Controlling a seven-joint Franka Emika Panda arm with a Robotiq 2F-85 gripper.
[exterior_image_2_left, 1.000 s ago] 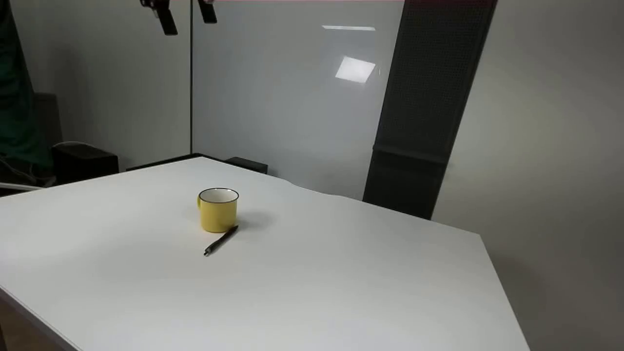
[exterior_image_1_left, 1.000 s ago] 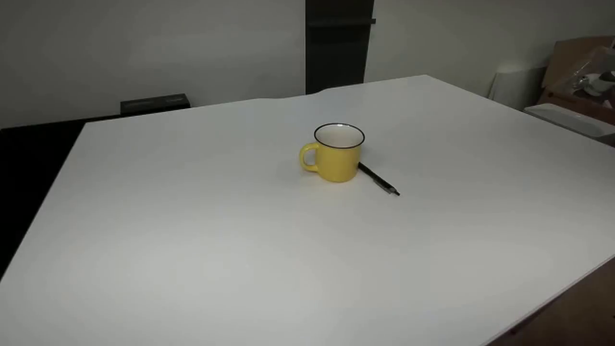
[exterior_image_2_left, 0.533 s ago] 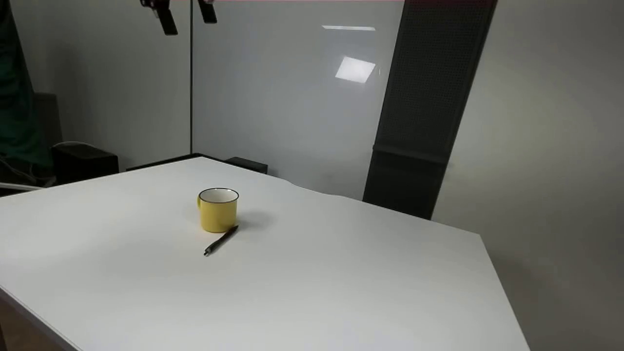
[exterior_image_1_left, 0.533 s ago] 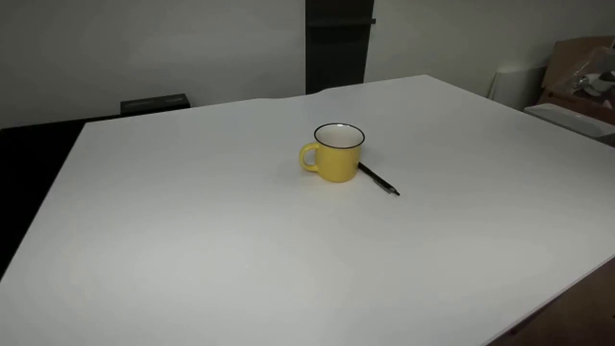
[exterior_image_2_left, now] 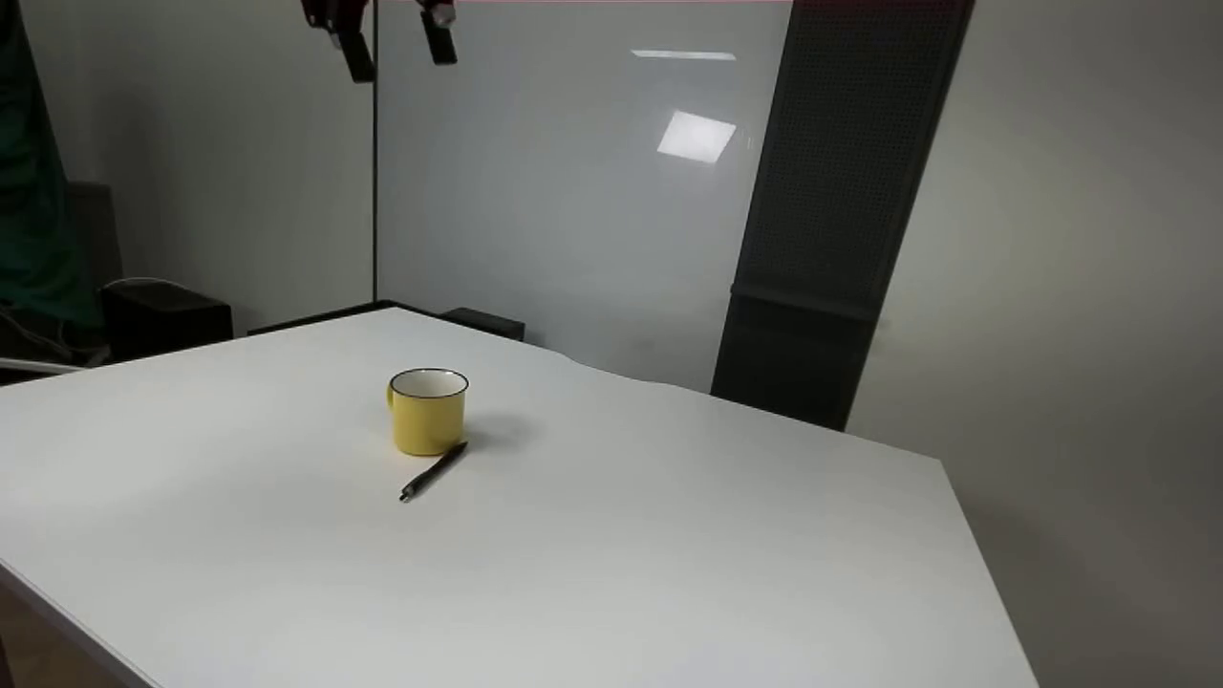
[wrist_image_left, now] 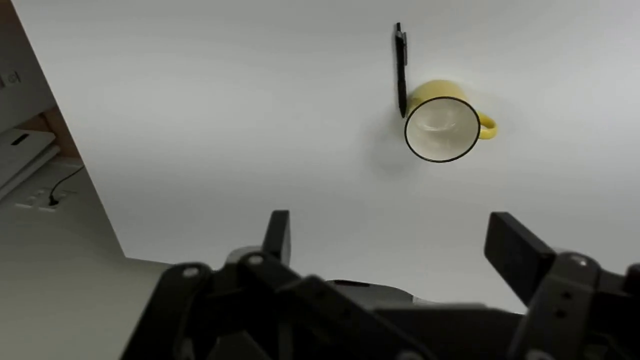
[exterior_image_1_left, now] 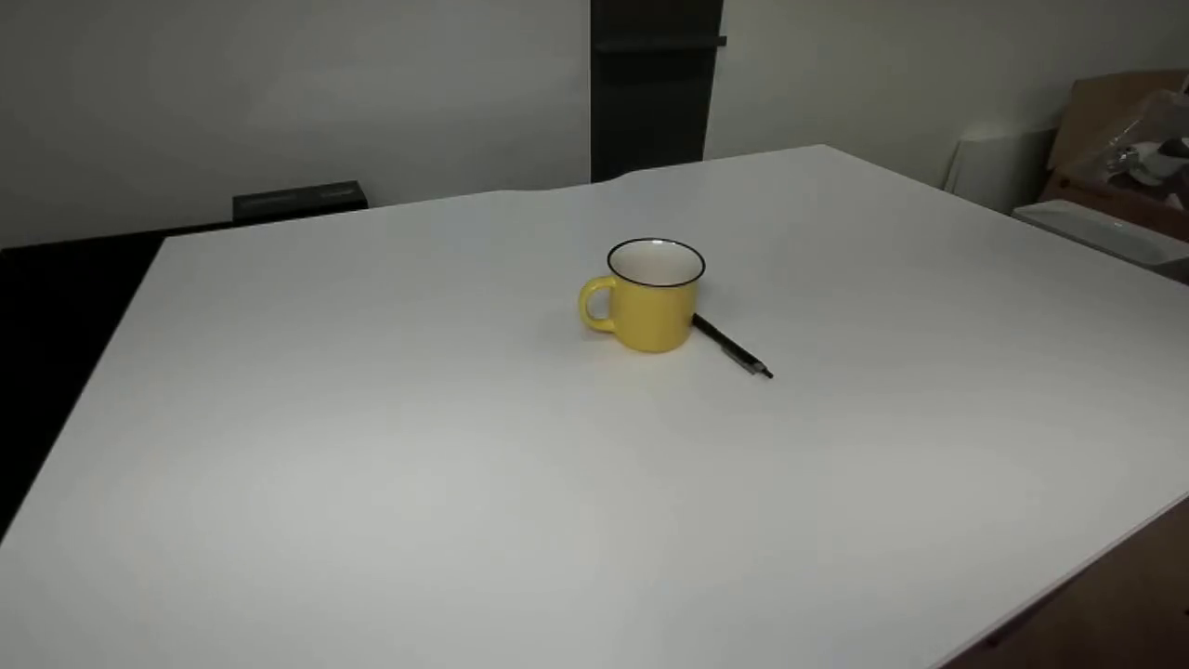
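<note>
A yellow mug (exterior_image_1_left: 652, 316) stands on a white table (exterior_image_1_left: 372, 465) in an exterior view, a black pen (exterior_image_1_left: 732, 347) at its four o'clock. In an exterior view, the gripper (exterior_image_2_left: 401, 70) hangs at the mug's twelve o'clock, jaws wide and empty. In the wrist view, the mug sits at the gripper's one o'clock.

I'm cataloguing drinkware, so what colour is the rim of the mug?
Black: the rim of the yellow mug shows best in the wrist view.

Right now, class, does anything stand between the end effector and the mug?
Nothing visible does. The open end effector hangs above the table, and the pen lies beside the mug, not between them.
</note>
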